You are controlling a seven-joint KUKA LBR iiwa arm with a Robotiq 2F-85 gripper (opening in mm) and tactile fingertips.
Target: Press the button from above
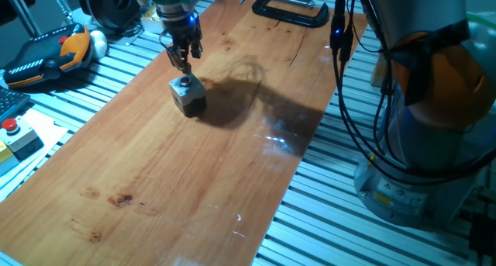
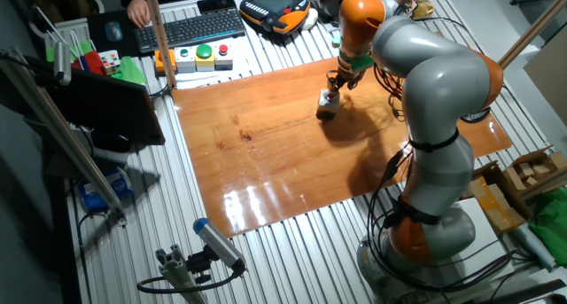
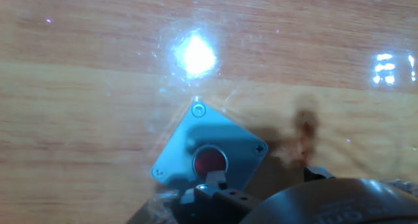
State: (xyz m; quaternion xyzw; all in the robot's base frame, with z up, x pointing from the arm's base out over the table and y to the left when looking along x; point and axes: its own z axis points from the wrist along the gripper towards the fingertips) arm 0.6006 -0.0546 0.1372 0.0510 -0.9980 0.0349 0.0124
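At the far left of one fixed view, off the wooden worktop [image 1: 178, 173] on the slatted metal bench, lies a yellow-and-grey box with a red button [image 1: 11, 131], and farther back an orange-and-black teach pendant [image 1: 50, 55]. Moving right onto the board, the button [image 1: 186, 83], a small red cap set in a light-grey cube housing, sits on the far left part of the wood, with the end effector [image 1: 183, 65] poised directly over it, its tips just above the cap or perhaps touching it; this angle is too shallow to say which. A black clamp [image 1: 291, 10] rests at the board's far edge, and the arm's grey and orange base fills the right side. The other fixed view looks from the opposite side: it shows a keyboard [image 2: 193, 27] and a row of coloured push buttons [image 2: 197, 56] beyond the board, which the first does not, and places the button [image 2: 329, 101] near the far right edge under the end effector [image 2: 337, 85]. The hand view alone looks straight down on the button [image 3: 210, 161], showing the housing turned diamond-wise with corner screws, and a finger tip [image 3: 215, 182] at the cap's near edge. The fingers are apart.
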